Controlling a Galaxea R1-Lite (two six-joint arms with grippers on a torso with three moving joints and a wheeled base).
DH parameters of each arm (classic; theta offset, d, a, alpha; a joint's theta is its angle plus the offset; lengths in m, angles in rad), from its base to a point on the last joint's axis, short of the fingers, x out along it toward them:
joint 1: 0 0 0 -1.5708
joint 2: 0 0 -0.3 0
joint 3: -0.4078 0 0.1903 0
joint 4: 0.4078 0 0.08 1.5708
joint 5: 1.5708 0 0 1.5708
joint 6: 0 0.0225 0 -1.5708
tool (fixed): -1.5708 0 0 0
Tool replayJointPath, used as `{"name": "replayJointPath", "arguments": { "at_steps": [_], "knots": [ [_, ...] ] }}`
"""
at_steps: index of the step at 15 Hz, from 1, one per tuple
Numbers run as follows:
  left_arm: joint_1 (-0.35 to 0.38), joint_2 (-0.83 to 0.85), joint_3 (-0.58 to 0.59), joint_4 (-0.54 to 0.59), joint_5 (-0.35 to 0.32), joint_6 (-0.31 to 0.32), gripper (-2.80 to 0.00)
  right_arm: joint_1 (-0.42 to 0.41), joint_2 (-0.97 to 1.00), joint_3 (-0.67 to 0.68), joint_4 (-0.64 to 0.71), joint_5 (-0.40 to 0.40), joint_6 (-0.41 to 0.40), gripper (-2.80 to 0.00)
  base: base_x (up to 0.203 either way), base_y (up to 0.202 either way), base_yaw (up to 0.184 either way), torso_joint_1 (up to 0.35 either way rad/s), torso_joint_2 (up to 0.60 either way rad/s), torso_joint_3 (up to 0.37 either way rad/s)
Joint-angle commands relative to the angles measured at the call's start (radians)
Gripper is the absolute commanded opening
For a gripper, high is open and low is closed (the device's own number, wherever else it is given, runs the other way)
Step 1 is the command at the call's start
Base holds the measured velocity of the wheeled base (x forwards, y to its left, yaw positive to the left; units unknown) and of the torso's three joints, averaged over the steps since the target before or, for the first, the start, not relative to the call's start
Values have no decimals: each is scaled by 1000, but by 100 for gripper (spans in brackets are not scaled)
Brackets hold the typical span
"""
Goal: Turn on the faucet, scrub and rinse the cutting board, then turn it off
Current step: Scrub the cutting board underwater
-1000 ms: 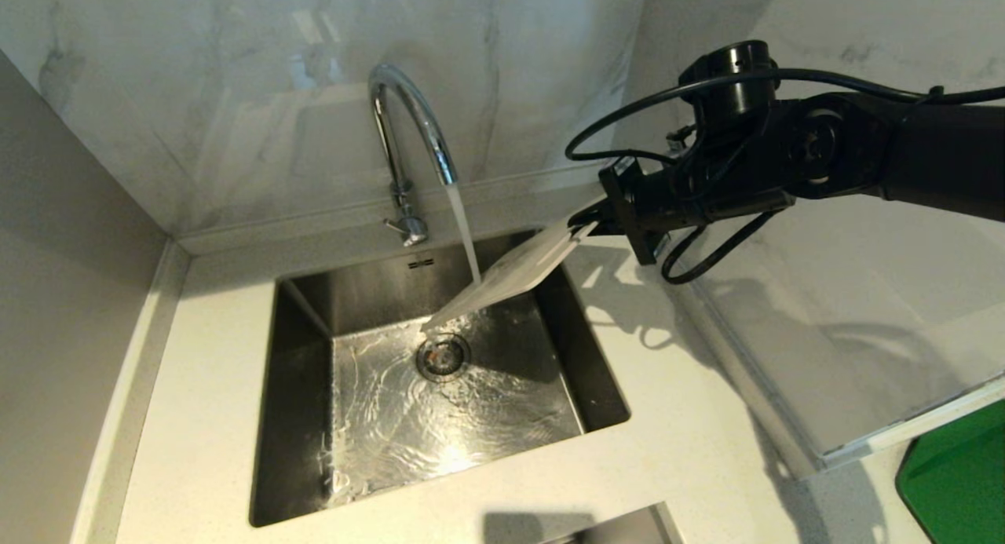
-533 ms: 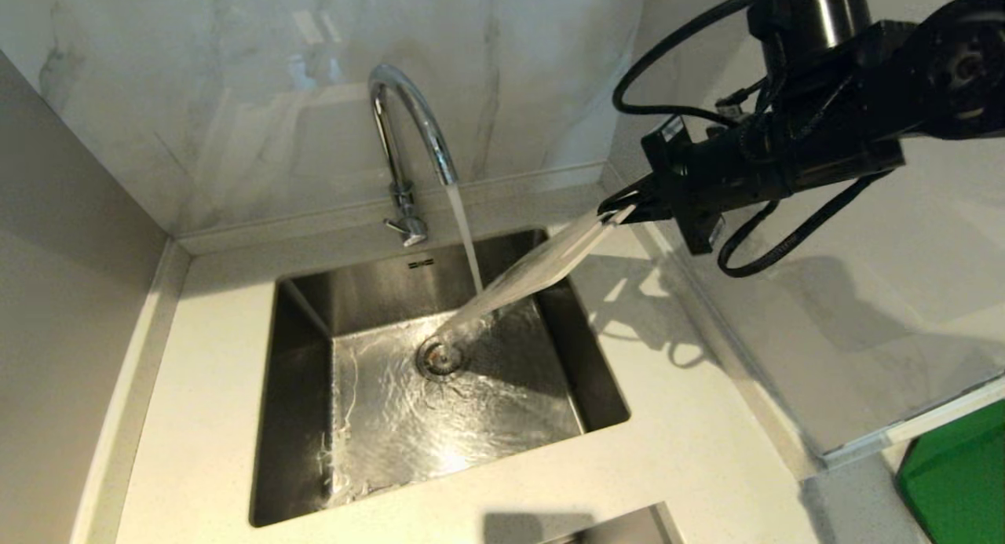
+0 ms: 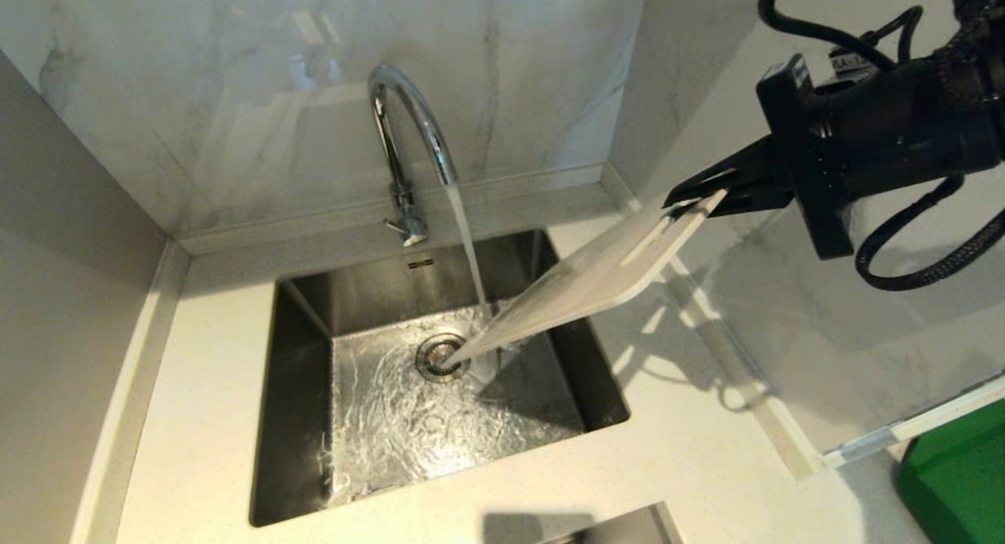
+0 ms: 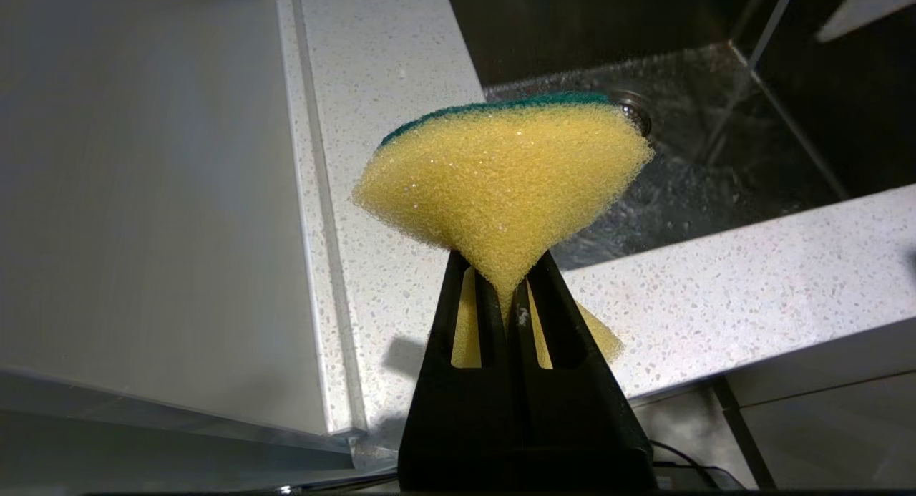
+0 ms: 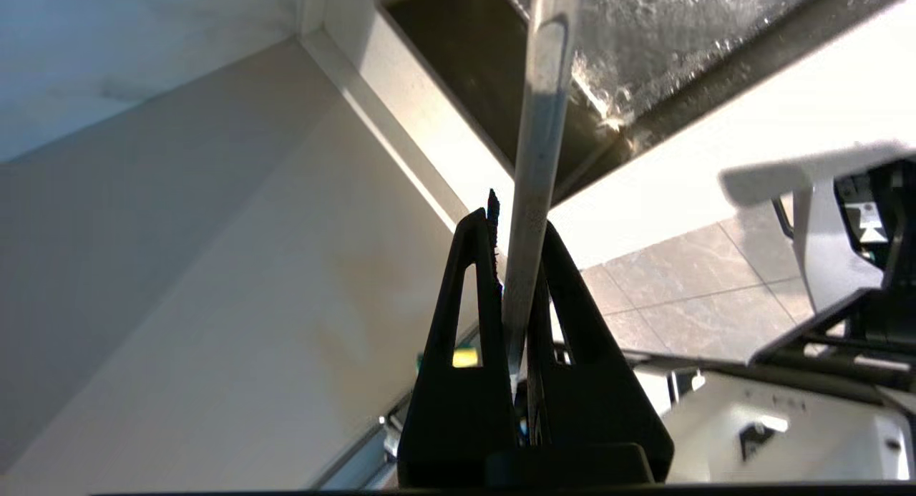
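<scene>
Cutting board (image 3: 597,281), thin cream-white plastic rectangle, clamped at its handle edge in right pincer (image 3: 703,195), has risen and drawn toward the bench's right edge; chrome gooseneck faucet (image 3: 408,128) stream now hits only its low tip over the steel sink (image 3: 298,418). Rinse looks nearly finished. Left pincer (image 4: 509,306) stays clamped on yellow-green sponge (image 4: 504,177).

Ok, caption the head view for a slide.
Right gripper holds the cutting board tilted under the running faucet.

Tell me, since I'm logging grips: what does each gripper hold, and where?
Right gripper pinches the cutting board at its handle-slot edge; left gripper squeezes the sponge mid-body.
</scene>
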Motion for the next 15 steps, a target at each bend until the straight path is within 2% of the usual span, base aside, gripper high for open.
{"name": "replayJointPath", "arguments": {
  "at_steps": [1,3,6,8,10,11,13,15],
  "knots": [
    [0,5,-8,19,-9,20,-280,0,-60,15,21,5,6,-280,0,0,0,0,0,0],
    [0,5,-31,36,-22,34,-280,0,-64,15,30,5,6,-280,0,0,0,0,0,0],
    [0,16,-150,174,-30,49,-280,1,-85,27,42,5,4,-280,0,0,0,0,0,0],
    [0,44,-206,248,-95,84,-280,3,-97,24,75,6,1,-280,0,0,0,0,0,0],
    [0,88,-231,250,-128,110,-280,3,-105,26,122,4,-27,-280,0,0,0,0,0,0],
    [0,106,-240,251,-158,113,-280,3,-104,27,152,3,-86,-280,0,0,0,0,0,0],
    [0,117,-237,253,-201,114,-280,2,-104,25,251,-11,-268,-280,0,0,0,0,0,0],
    [0,115,-229,253,-215,110,-280,3,-94,29,304,-105,-404,-280,0,0,0,0,0,0]
  ]
}}
